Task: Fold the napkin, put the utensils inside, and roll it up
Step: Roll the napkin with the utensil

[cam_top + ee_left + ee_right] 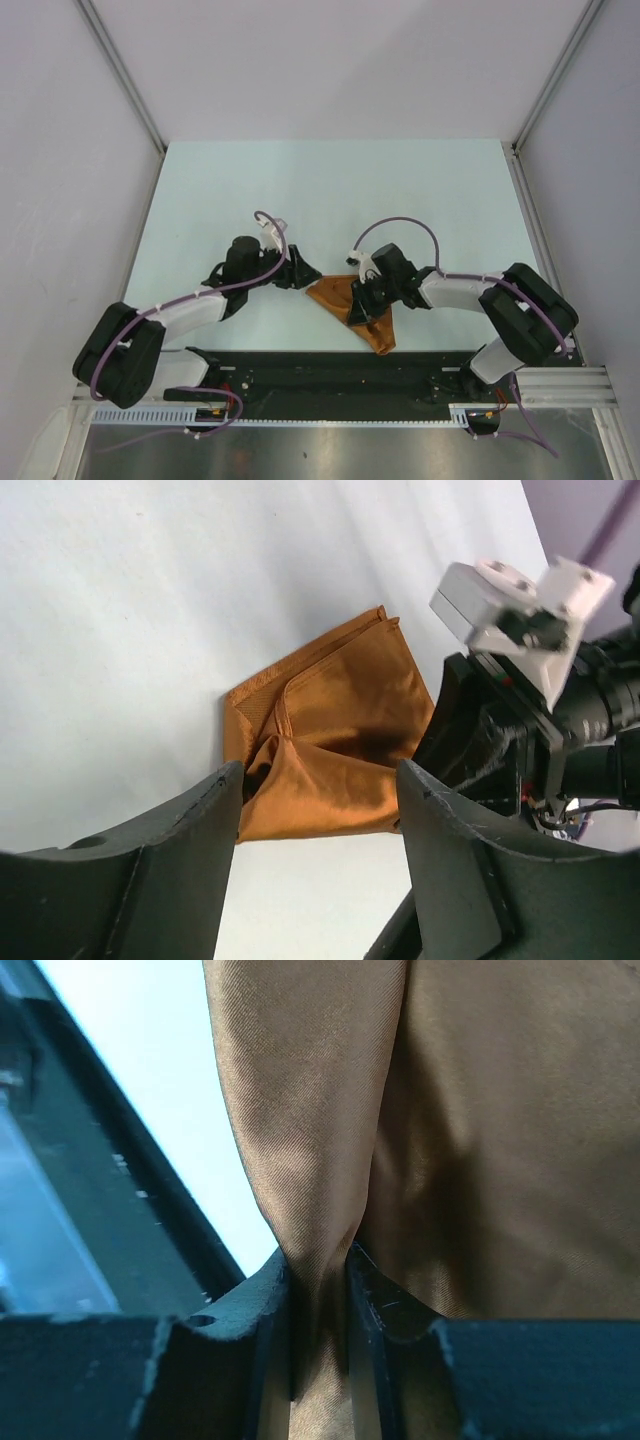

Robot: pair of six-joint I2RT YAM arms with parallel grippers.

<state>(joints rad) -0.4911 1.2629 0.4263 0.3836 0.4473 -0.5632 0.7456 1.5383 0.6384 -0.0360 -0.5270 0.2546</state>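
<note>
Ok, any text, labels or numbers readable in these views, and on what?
No readable text in any view.
napkin: plain cloth, no label showing.
white bracket: no lettering visible.
black base rail: a few small marks, too small to read.

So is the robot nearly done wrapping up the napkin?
Not nearly. Done: the napkin looks folded over into layers. In hand: the right hand pinches a fold of it, and the left hand is open by its corner. Left: no utensils are in view, so putting them inside and rolling it up are not yet done.
</note>
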